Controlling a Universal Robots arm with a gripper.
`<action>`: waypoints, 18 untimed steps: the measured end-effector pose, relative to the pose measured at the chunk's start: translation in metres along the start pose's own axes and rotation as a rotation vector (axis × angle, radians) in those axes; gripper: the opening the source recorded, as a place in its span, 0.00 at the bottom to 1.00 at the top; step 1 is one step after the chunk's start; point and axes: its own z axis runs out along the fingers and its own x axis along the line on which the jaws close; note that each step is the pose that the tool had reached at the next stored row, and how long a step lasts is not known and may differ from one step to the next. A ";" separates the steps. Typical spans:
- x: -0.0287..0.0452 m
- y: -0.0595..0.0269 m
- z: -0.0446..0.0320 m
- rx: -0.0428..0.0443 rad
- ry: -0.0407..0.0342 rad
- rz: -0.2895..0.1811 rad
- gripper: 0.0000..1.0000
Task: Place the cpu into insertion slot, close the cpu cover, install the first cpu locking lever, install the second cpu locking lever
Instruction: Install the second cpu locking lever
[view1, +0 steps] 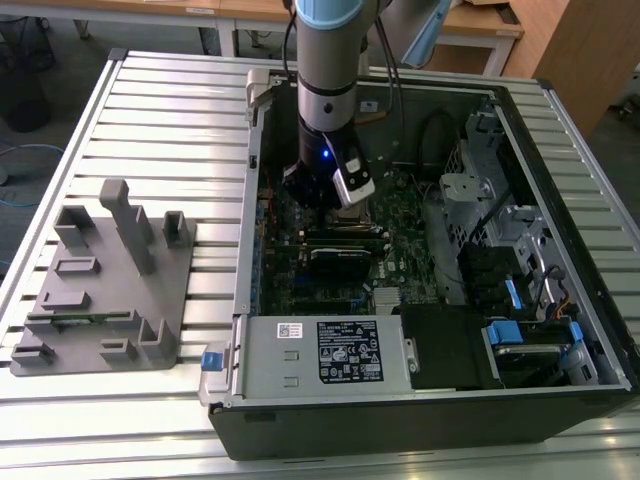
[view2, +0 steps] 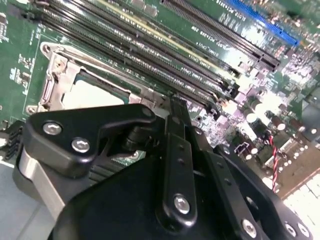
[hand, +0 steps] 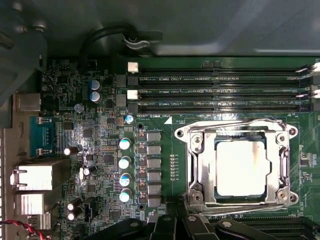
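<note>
The cpu (hand: 240, 167), a pale silver square, lies seated in the insertion slot on the green board; the slot itself is hidden beneath it. The cpu cover (hand: 199, 165), a silver metal frame, lies flat around the chip, with thin wire levers (hand: 235, 123) running along its edges. In the second wrist view the cpu (view2: 95, 95) and the cover (view2: 54, 82) show just beyond the black gripper body. My gripper (view1: 325, 195) hangs low inside the open computer case, right beside the socket; its black parts (hand: 175, 225) sit just off one edge of the cover.
Long black memory slots (hand: 220, 92) run beside the socket, and a row of capacitors (hand: 125, 162) stands on its other side. In the exterior view, a grey power supply (view1: 320, 355) sits at the case front, a drive cage (view1: 480, 200) at the right, a grey fixture (view1: 100, 280) at the left.
</note>
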 end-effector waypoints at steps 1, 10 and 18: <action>-0.0001 0.0000 -0.0021 0.0002 0.0001 0.000 0.11; -0.0012 0.0002 -0.0271 0.0006 0.0003 0.000 0.11; -0.0158 0.0007 -0.0262 0.0005 0.0002 0.000 0.11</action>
